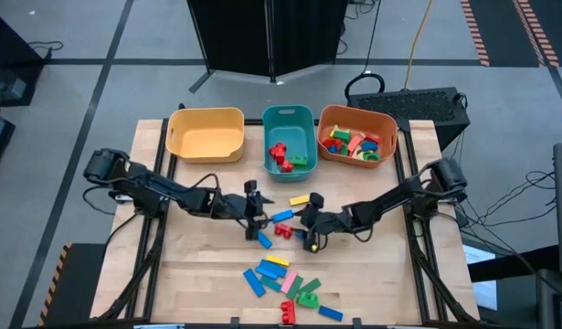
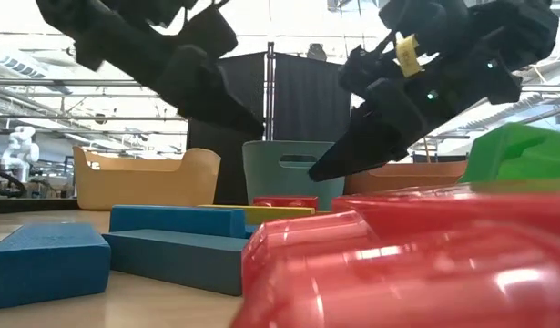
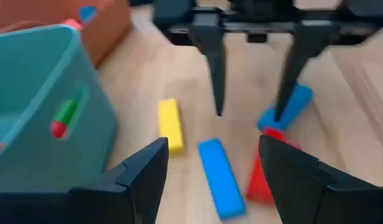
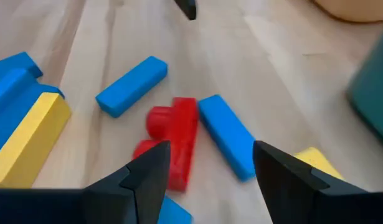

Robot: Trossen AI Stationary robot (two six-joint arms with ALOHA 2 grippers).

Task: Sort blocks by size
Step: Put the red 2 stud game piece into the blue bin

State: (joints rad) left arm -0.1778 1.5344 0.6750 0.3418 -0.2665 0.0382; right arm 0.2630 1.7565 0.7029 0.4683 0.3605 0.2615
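High view: orange bin (image 1: 392,123) holds many blocks, teal bin (image 1: 308,117) a few, yellow bin (image 1: 206,139) none, a dozen-odd remain on the table; wrist views: left gripper (image 3: 210,168) and right gripper (image 4: 208,167) open, empty, over a blue bar (image 3: 221,177) and red block (image 4: 177,142); judged partly sorted.

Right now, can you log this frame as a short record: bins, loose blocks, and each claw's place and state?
yellow bin: no blocks visible inside
teal bin: red and green blocks
orange bin: many mixed-colour blocks
loose blocks: cluster near front edge, a few more mid-table
left claw: mid-table, open, empty
right claw: mid-table, open, above a red block between two blue bars
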